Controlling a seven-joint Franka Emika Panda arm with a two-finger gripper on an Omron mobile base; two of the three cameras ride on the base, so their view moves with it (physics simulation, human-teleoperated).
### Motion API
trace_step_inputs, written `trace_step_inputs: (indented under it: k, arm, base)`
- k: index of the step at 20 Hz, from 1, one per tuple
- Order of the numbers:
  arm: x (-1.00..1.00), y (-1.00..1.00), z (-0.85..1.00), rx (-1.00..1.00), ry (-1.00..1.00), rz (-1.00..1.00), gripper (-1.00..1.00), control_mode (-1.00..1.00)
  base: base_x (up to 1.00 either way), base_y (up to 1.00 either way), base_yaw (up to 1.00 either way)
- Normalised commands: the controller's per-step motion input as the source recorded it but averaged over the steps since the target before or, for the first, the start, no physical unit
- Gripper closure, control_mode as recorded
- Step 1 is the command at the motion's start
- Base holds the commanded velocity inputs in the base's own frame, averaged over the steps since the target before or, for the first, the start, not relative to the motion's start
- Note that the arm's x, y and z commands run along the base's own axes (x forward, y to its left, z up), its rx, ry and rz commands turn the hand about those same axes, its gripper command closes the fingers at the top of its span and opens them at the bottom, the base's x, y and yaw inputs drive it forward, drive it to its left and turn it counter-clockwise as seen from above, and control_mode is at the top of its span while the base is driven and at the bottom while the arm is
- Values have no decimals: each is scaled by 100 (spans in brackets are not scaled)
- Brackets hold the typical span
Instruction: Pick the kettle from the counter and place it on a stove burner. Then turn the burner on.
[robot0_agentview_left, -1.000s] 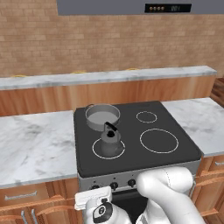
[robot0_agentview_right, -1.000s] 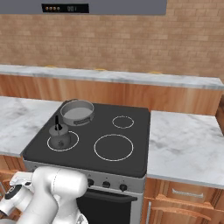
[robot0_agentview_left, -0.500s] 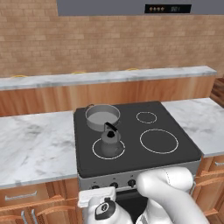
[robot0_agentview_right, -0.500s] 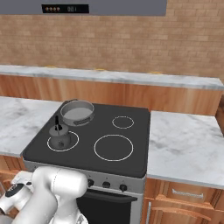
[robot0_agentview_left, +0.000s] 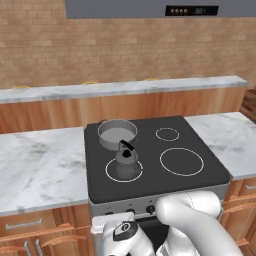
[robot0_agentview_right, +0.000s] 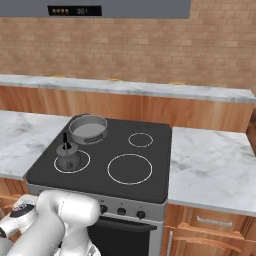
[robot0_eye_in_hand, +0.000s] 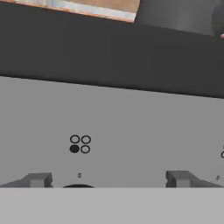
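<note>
Stove front panel (robot0_eye_in_hand: 131, 127) fills your hand camera; arm folded low before oven, gripper (robot0_eye_in_hand: 109, 179) spread wide, empty. Kettle (robot0_agentview_left: 126, 161) sits on burner ring (robot0_agentview_left: 111, 172).

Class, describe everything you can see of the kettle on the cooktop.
The kettle is small, squat and dark grey, metal by its look, with a black arched handle and a short spout. It stands upright inside a thin white ring on the black glass cooktop, just in front of the grey pot. Nothing grips it.
</note>
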Motion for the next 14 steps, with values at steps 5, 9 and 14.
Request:
trace_step_inputs:
  k: [5,9,14]
  arm:
    - [-77,0,-100,0,21,0,-100,-100]
    - [-82,1,-100,0,19,1,100,-100]
    - [-79,0,-100,0,17,1,100,-100]
  base:
    - [0,0,0]
    - [0,0,0]
    - [0,0,0]
